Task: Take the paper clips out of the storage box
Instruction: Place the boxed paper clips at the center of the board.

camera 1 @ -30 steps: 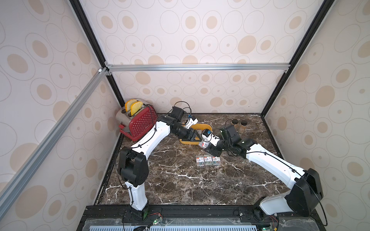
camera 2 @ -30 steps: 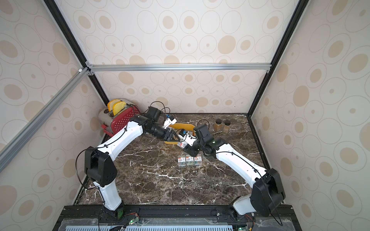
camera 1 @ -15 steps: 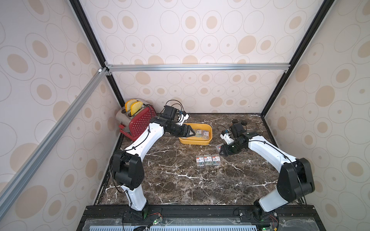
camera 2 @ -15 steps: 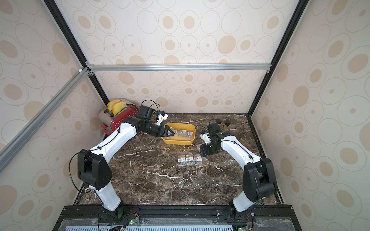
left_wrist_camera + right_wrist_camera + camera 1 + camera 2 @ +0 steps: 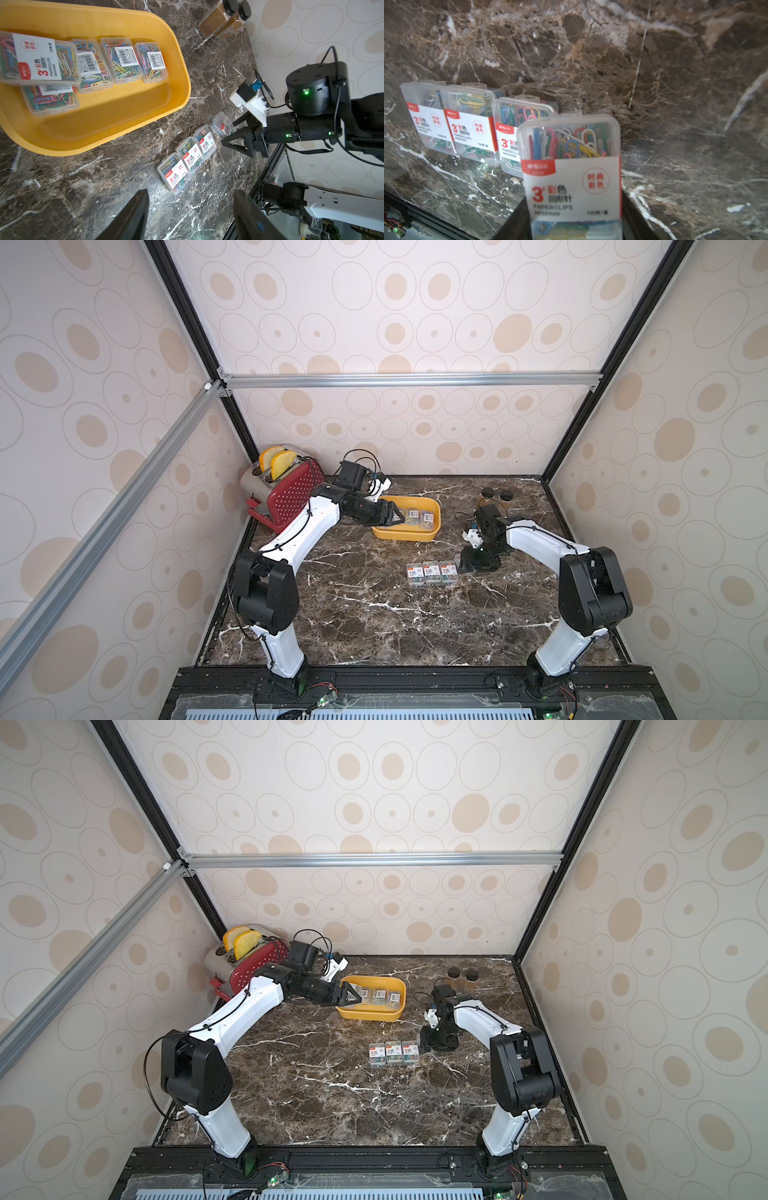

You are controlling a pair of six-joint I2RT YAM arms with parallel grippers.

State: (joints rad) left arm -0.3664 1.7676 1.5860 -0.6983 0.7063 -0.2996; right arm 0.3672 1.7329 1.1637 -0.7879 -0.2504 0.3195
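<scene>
The right pincer pinches one paper clip box low over the desk. A row of three clip boxes lies flat just beside its tip. The left pincer is spread with nothing in it, tips over the end of the yellow storage box. Just ahead of it, more clip boxes lie inside.

Right wrist view: nearest paper clips box blurred, one end cut off at frame edge. In a top view, left gripper covers a storage box corner.
</scene>
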